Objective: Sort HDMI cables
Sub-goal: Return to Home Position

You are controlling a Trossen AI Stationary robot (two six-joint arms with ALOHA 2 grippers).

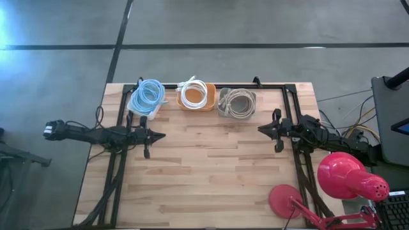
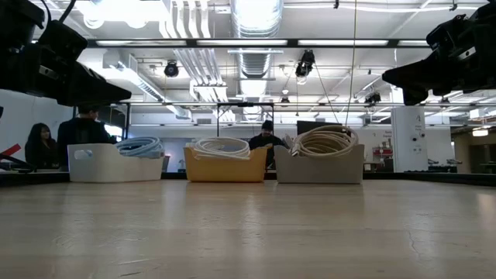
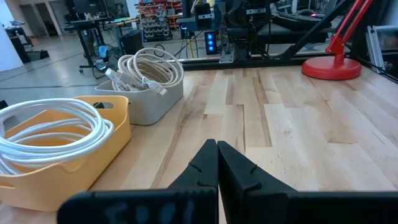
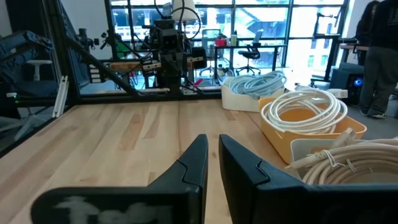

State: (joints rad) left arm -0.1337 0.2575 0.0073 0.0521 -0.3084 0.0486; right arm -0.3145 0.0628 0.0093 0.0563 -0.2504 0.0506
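HDMI cables (image 1: 193, 94) sit sorted by colour in three small bins, lined up left to right along the upper edge of the wooden desk (image 1: 211, 172) in the overhead view. The light blue coils (image 1: 150, 92) fill the white bin (image 2: 101, 167) at the upper left. The white coils (image 1: 192, 97) fill the yellow bin (image 2: 225, 169) in the middle, and the tan coils (image 1: 238, 102) fill the grey bin (image 2: 318, 169) to its right.

Each cable is wound into a round loop lying roughly flat, its opening facing up, so it has no real long axis. They look light, soft and springy. The best hold is probably across the bundled strands at a coil's edge, not at a loose plug end.

The left gripper (image 1: 161, 135) hangs at middle left with its fingers pressed together and empty. The right gripper (image 1: 261, 130) hangs at middle right, its fingers nearly together with a thin slit between them, holding nothing. Both are well apart from the bins.
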